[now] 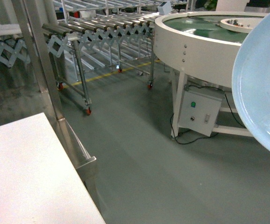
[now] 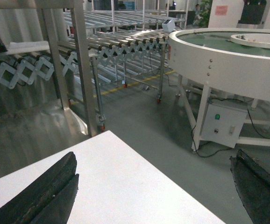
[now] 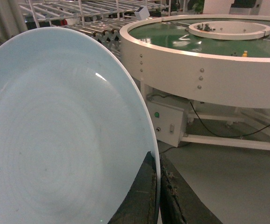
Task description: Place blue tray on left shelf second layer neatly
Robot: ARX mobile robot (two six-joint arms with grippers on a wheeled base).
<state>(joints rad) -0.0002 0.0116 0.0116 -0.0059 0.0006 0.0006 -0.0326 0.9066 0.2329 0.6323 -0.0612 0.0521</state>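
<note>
Blue tray (image 3: 55, 135): pale sky-blue, glossy, shallow, with faint concentric rings across the inside and a thin raised rim. Held up on edge, nearly vertical, filling the left of the right wrist view and cutting into the right edge of the head view (image 1: 266, 88). Carried in the air over the floor, well apart from the shelf.

Right hand (image 3: 157, 196) closed on the tray's rim, one dark finger on each face of the rim at the lower right. Left hand (image 2: 153, 191) spread wide with nothing in it, dark fingers (image 2: 46, 191) at the two lower corners of its wrist view, hovering above a white counter (image 2: 125, 182).

Stainless-steel shelf (image 1: 41, 60) at left, with square shiny posts and a flat rail, just beside the white counter (image 1: 27, 172). Grey-green floor (image 1: 139, 144) with a yellow line across it. Grey roller conveyor racks (image 1: 102, 28) on red castors behind. Large round white turntable (image 1: 195, 42) with a green top at right, a grey control box (image 1: 199, 111) with a green button under it, black cables trailing on the floor.
</note>
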